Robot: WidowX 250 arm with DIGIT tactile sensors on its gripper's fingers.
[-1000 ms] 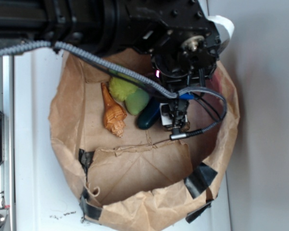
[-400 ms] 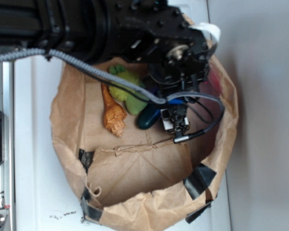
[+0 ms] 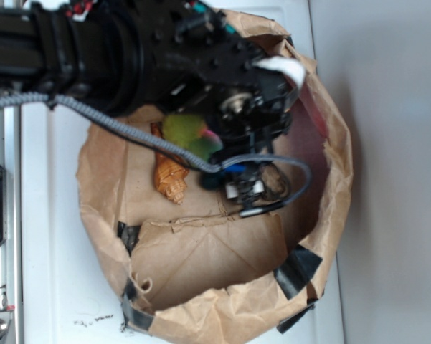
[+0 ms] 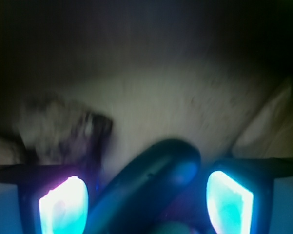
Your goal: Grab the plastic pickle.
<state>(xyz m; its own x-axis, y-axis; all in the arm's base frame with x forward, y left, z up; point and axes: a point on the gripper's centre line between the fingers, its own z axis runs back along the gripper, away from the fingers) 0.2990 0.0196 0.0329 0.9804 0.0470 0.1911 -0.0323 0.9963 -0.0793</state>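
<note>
Reaching around the pickle, fingers (image 4: 63,204) still apart.

The gripper (image 4: 146,204) has its 2 glowing fingers spread wide, with the plastic pickle (image 4: 151,180) lying between them, not squeezed yet. Next I think they must close on it. From outside, the arm hides most of the pickle, but you see the paper bag (image 3: 222,287), the orange shell (image 3: 171,180) and the fuzzy green toy (image 3: 186,132).

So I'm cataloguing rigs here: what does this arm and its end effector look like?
The arm is bulky matte black with visible screw heads. A grey braided cable runs along it, looping as a thinner cord near the end effector. A white strip sticks out by the wrist. In the wrist view, its fingers glow cyan.
</note>
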